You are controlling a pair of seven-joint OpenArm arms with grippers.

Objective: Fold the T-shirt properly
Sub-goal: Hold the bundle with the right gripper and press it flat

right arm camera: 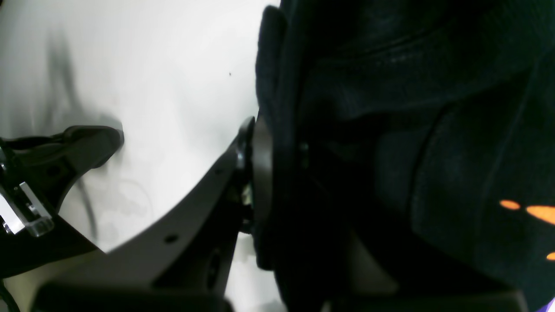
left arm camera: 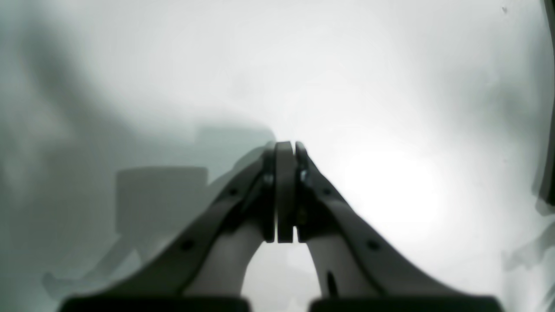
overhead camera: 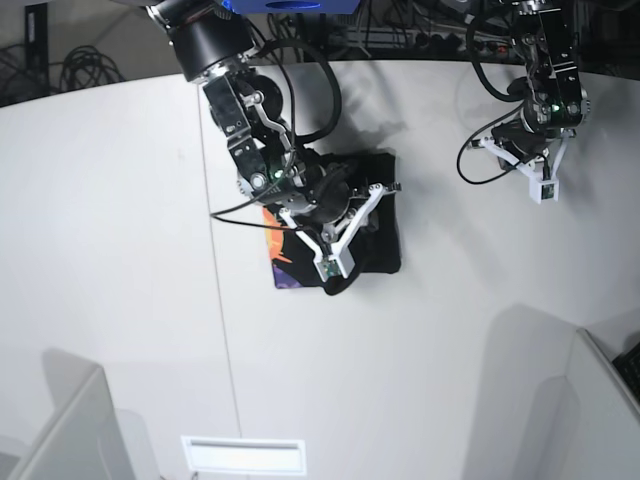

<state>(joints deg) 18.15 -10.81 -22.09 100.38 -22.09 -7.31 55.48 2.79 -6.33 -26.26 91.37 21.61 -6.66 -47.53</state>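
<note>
The black T-shirt (overhead camera: 385, 245) lies in a folded bundle on the white table (overhead camera: 120, 250), with its orange and purple print (overhead camera: 283, 258) showing at the lower left edge. My right gripper (overhead camera: 335, 205) is up above the bundle. In the right wrist view, the right gripper (right arm camera: 282, 143) is shut on a thick fold of the T-shirt (right arm camera: 390, 86); one finger (right arm camera: 259, 173) shows and the other is hidden by fabric. Orange print marks (right arm camera: 537, 212) show at the right edge. My left gripper (left arm camera: 285, 149) is shut with nothing in it. It hangs far off to the right (overhead camera: 530, 140), away from the shirt.
Cables run along the table's back edge (overhead camera: 400, 40). Grey partition panels stand at the front left (overhead camera: 60, 430) and front right (overhead camera: 590, 400). A white slotted plate (overhead camera: 243, 455) sits at the front edge. A thin seam (overhead camera: 222, 300) runs down the table.
</note>
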